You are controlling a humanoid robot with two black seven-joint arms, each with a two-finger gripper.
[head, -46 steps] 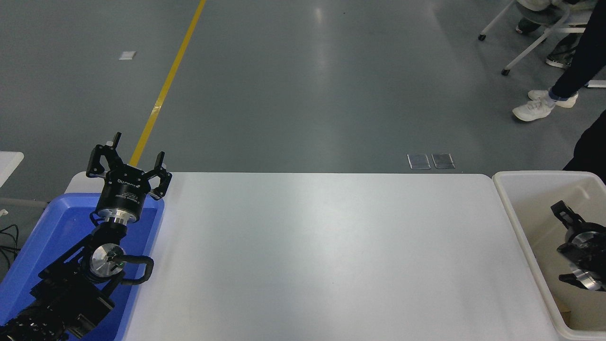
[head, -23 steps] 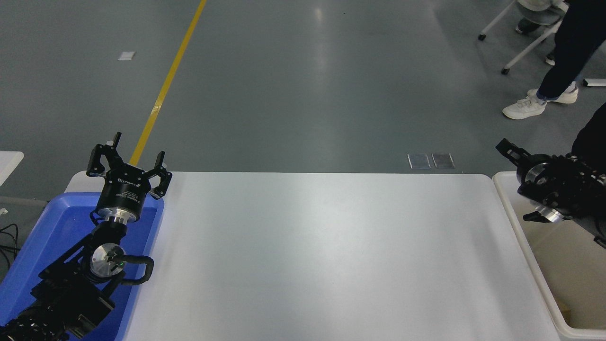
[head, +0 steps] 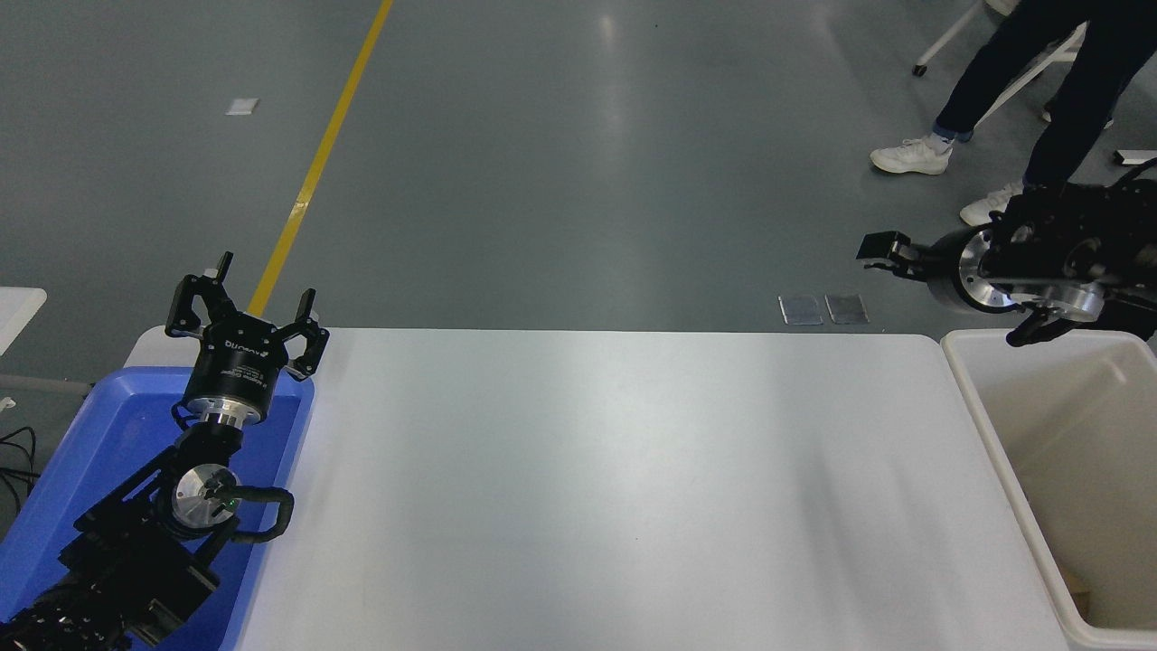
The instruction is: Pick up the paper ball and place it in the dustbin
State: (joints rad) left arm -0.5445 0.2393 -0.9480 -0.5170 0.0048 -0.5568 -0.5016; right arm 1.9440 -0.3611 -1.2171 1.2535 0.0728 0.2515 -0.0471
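While no paper ball shows, possibly deep in the dustbin [head: 972, 398], the right pincer [head: 881, 249] above its far rim grips nothing visible, spread unclear; left pincer [head: 244, 312] parked open.

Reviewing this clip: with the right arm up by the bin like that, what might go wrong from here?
The right gripper hangs past the table's far edge, near a person's legs; a swing outward might reach them. Its wrist sits just above the dustbin rim, so a drop could clip it. No paper ball shows on the table, so a new pick may find nothing.
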